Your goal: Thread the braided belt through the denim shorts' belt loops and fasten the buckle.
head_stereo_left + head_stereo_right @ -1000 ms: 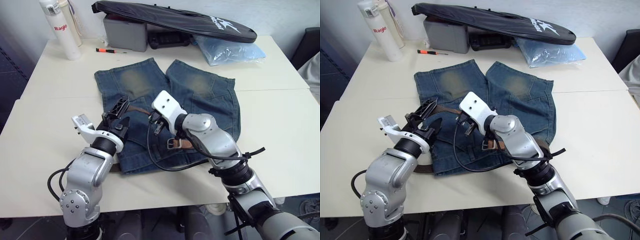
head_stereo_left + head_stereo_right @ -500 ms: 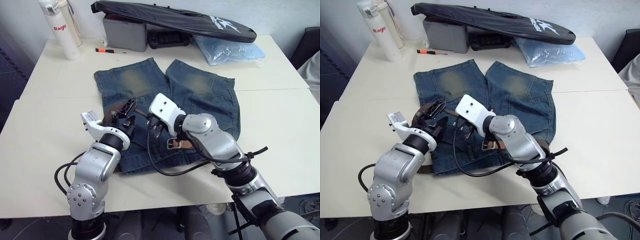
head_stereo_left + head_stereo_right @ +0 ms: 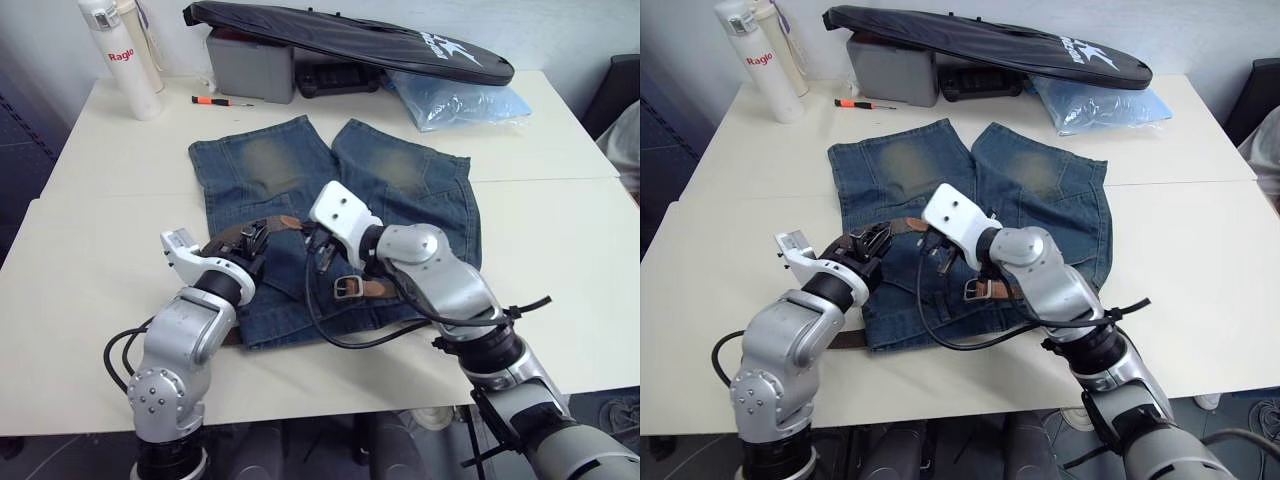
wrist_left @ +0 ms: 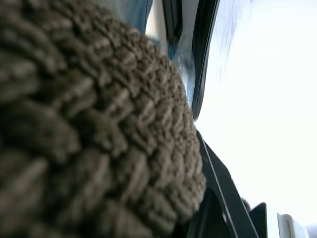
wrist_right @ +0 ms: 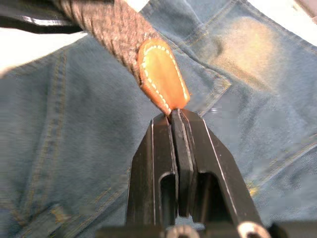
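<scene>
From the head cameras I see the shorts (image 3: pixel 330 220) spread flat in the middle of the table (image 3: pixel 90 250), waistband toward me. The belt (image 3: pixel 855 240) arcs up off the denim between my two grippers. The buckle (image 3: pixel 347 287) lies on the waistband beside my right forearm, unfastened. The left gripper (image 3: pixel 252 238) sits over the left side of the shorts with the braid draped across it; the right gripper (image 3: pixel 936 248) is just beside it near the tan tip (image 3: pixel 291 222). I judge the job barely begun: a stretch of strap shows at the shorts' near left edge, but I cannot tell whether any loop is threaded, and the buckle is not done up.

In the left wrist view the braid (image 4: pixel 89 129) sits right against the lens. I read that gripper as clamped on the belt, though its fingers are mostly hidden.

In the right wrist view the fingers (image 5: pixel 163 148) are pressed together, and the tan tip (image 5: pixel 161 77) touches their ends; whether they pinch its edge I cannot tell.

For room: the near table edge runs close below the waistband, so pulling slack toward me is tight. Bare table lies open to either side. The bottle (image 3: pixel 120 55), screwdriver (image 3: pixel 222 101) and black bag (image 3: pixel 350 40) stand well apart at the far edge.
</scene>
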{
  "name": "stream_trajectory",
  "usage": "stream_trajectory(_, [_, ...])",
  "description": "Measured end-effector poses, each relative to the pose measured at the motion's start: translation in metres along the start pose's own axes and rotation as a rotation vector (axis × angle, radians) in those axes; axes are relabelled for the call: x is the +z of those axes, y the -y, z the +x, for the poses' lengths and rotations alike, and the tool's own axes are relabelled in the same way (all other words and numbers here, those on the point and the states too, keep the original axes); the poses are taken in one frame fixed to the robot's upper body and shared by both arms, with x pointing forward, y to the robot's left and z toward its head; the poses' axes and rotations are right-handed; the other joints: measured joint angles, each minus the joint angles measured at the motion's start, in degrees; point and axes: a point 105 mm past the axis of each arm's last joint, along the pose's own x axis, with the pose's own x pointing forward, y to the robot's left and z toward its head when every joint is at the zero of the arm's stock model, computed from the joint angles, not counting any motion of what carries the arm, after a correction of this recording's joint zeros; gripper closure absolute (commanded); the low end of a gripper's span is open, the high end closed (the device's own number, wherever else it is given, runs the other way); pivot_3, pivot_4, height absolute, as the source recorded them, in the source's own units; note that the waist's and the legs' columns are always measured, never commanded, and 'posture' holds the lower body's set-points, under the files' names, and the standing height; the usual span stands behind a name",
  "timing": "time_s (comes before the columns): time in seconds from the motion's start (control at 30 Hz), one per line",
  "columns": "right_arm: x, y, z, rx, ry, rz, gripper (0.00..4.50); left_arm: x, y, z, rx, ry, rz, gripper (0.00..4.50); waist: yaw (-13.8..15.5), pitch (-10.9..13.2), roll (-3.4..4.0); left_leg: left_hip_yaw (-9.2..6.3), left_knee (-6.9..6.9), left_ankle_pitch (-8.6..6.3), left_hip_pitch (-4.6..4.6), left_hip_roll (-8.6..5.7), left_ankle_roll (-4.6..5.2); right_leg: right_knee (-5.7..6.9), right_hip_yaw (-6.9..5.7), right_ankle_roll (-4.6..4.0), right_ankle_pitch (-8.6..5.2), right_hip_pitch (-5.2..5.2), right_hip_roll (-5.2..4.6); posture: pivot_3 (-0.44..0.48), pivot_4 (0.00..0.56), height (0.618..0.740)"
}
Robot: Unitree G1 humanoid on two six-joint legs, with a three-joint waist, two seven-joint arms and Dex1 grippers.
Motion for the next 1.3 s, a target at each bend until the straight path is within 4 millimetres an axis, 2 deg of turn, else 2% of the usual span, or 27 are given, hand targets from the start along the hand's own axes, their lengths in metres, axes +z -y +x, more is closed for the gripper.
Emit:
stream_trajectory(0.07, [-0.001,-0.002,-0.009,0.060,0.014,0.040,3.51,0.002,-0.002,-0.003,-0.015,-0.034,0.019,4.50,0.02,0.00,0.00,0.00,0.00,-0.01,0.00,0.00,0.02,-0.08,-0.01,0.00,0.00,0.00,0.00,0.000,0.150,0.740])
stream_trajectory(0.1, [0.002,-0.004,-0.016,0.106,0.029,0.053,2.92,0.006,-0.003,-0.005,-0.025,-0.041,0.045,4.50,0.03,0.01,0.02,0.00,0.00,-0.01,0.00,0.00,0.02,-0.08,-0.01,0.00,0.00,0.00,0.01,0.000,0.150,0.740])
stream_trajectory(0.13, [0.003,-0.004,-0.022,0.139,0.036,0.065,2.52,0.009,-0.002,-0.007,-0.041,-0.046,0.071,4.50,0.05,0.02,0.03,-0.01,0.00,-0.01,0.00,0.00,0.02,-0.08,-0.02,0.00,0.00,0.00,0.01,0.000,0.150,0.740])
stream_trajectory(0.3, [-0.005,0.000,-0.057,0.293,-0.005,0.092,0.03,0.024,-0.002,-0.015,-0.114,-0.122,0.267,4.50,0.12,0.04,0.05,0.03,0.01,-0.05,0.01,0.00,0.10,-0.12,-0.02,0.00,0.00,0.02,0.03,0.000,0.150,0.740])
stream_trajectory(0.37, [-0.008,0.002,-0.073,0.358,-0.041,0.073,0.01,0.030,-0.005,-0.020,-0.137,-0.198,0.367,4.50,0.10,0.05,0.08,0.04,-0.02,-0.07,0.02,0.00,0.12,-0.10,-0.02,0.00,0.00,0.01,0.04,0.000,0.150,0.740])
stream_trajectory(0.53, [-0.016,-0.002,-0.096,0.468,-0.131,0.026,0.01,0.036,-0.009,-0.033,-0.184,-0.371,0.473,4.50,-0.05,0.07,0.10,0.10,-0.07,-0.10,0.03,0.03,0.12,-0.12,0.01,0.00,0.00,0.00,0.05,0.000,0.150,0.740])
stream_trajectory(0.7, [-0.035,-0.012,-0.095,0.501,-0.203,-0.064,0.01,0.031,-0.010,-0.046,-0.214,-0.511,0.514,4.50,-0.01,0.08,0.11,0.13,-0.09,-0.13,0.02,0.04,0.07,-0.13,0.04,0.00,0.00,-0.01,0.04,0.000,0.150,0.740])
stream_trajectory(0.87, [-0.046,0.004,-0.091,0.429,-0.242,-0.071,0.01,0.021,-0.026,-0.052,-0.182,-0.562,0.468,4.50,-0.06,0.08,0.12,0.18,-0.08,-0.16,0.03,0.06,0.02,-0.17,0.09,0.01,0.00,-0.05,0.04,0.000,0.150,0.740])
stream_trajectory(0.93, [-0.045,0.007,-0.091,0.420,-0.239,-0.079,0.01,0.017,-0.034,-0.053,-0.153,-0.563,0.445,4.50,-0.03,0.09,0.14,0.18,-0.08,-0.17,0.03,0.09,0.00,-0.20,0.09,0.00,0.00,-0.07,0.04,0.000,0.150,0.740])
stream_trajectory(1.0, [-0.045,0.008,-0.091,0.418,-0.238,-0.079,0.01,0.016,-0.043,-0.048,-0.101,-0.489,0.402,4.50,0.06,0.09,0.14,0.17,-0.08,-0.17,0.03,0.09,0.00,-0.21,0.09,0.00,0.00,-0.05,0.00,0.000,0.150,0.740])
stream_trajectory(1.1, [-0.045,0.009,-0.091,0.415,-0.239,-0.075,0.01,0.019,-0.067,-0.047,0.030,-0.390,0.322,4.50,0.05,0.09,0.14,0.19,-0.03,-0.19,0.03,0.09,-0.02,-0.20,0.10,0.01,0.01,-0.06,-0.01,0.000,0.150,0.740])
stream_trajectory(1.3, [-0.043,0.010,-0.091,0.408,-0.235,-0.082,0.01,0.000,-0.068,-0.045,0.079,-0.316,0.255,4.50,0.41,0.09,0.14,0.21,0.06,-0.20,0.03,0.06,-0.01,-0.22,0.10,0.00,0.01,-0.02,-0.03,0.000,0.150,0.740])
